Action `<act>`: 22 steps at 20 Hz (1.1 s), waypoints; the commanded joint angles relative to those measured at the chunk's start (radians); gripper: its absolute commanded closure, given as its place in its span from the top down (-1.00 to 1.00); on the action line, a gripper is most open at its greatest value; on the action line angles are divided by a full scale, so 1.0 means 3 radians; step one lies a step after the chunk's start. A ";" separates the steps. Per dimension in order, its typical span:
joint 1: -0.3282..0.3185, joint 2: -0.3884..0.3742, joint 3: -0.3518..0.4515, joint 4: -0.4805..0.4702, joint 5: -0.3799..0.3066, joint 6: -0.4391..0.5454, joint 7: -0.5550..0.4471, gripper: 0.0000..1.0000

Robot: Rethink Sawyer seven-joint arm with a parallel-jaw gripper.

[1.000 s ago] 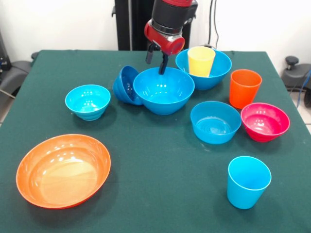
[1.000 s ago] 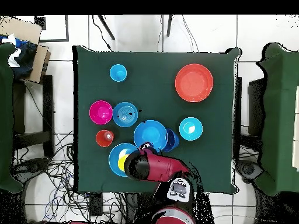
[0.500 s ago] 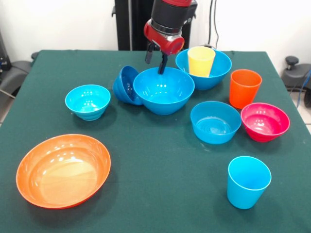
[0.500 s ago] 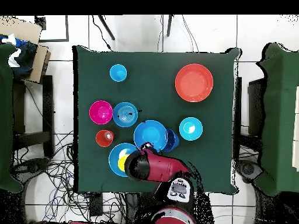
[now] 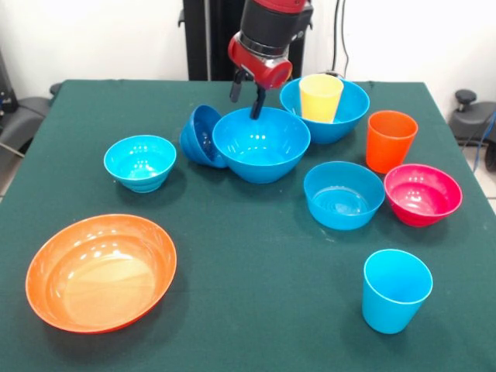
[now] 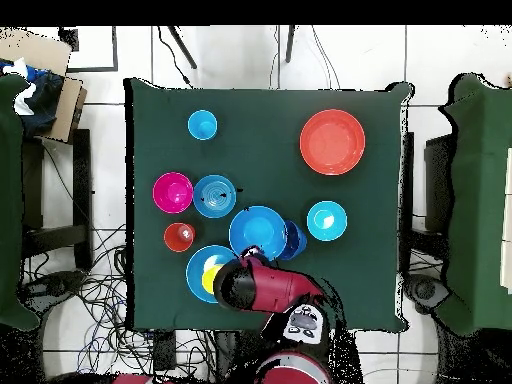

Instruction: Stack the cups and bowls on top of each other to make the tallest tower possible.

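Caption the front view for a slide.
Open end effector poised above the large blue bowl's far rim, yellow cup nested in the bowl behind.

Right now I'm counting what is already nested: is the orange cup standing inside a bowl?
No, the orange cup stands alone on the green table; only the yellow cup sits in a bowl.

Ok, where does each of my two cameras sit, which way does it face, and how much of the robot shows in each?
Front view: across the table, facing the robot; it shows the red and black arm coming down, its gripper open-jawed above the far rim of a large glossy blue plastic bowl.
Overhead view: above the green-clothed table, looking straight down, robot base at the bottom; the arm hides the jaws.
Shared: that bowl, the wide shallow orange plastic bowl, and the yellow plastic tumbler.
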 commanded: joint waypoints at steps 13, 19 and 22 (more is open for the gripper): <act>0.0010 0.0111 0.0246 -0.0298 0.0002 -0.0045 0.0162 1.00; 0.0036 0.0116 0.0221 -0.0313 0.0012 -0.0037 0.0172 1.00; 0.0047 0.0171 0.0215 -0.0341 0.0020 -0.0092 0.0191 1.00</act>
